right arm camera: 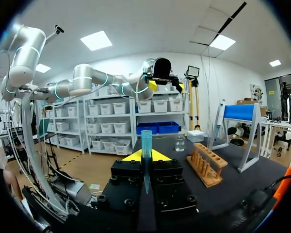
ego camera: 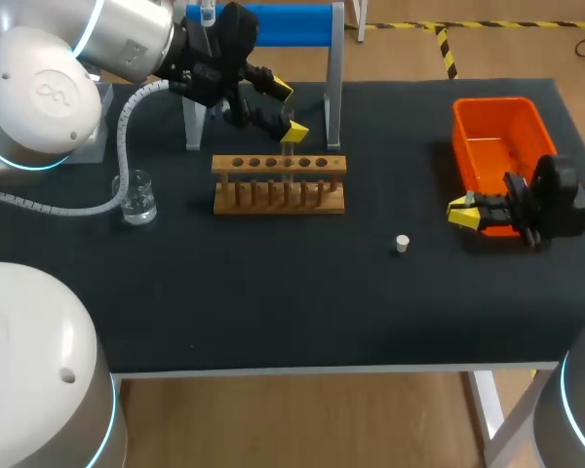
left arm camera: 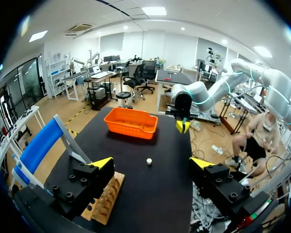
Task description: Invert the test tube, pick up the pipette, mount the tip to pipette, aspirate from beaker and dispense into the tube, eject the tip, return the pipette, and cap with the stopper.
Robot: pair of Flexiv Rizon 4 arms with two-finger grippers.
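Note:
My left gripper (ego camera: 287, 109) hangs open just above the wooden tube rack (ego camera: 278, 185), wide apart and holding nothing. A clear test tube (ego camera: 288, 158) stands in the rack right under it. In the left wrist view the rack (left arm camera: 106, 201) lies below one finger, and the white stopper (left arm camera: 149, 161) sits on the table ahead. My right gripper (ego camera: 464, 213) is beside the orange bin, shut on a blue pipette tip (right arm camera: 146, 148) that stands upright between its fingers. The pipette (ego camera: 207, 14) hangs on the blue stand (ego camera: 273, 24) at the back. A glass beaker (ego camera: 136, 198) stands left of the rack.
An orange bin (ego camera: 497, 144) sits at the right rear of the black table (ego camera: 273, 292). The stopper (ego camera: 402, 244) lies alone between rack and right gripper. The stand's grey legs (ego camera: 333, 97) rise just behind the rack.

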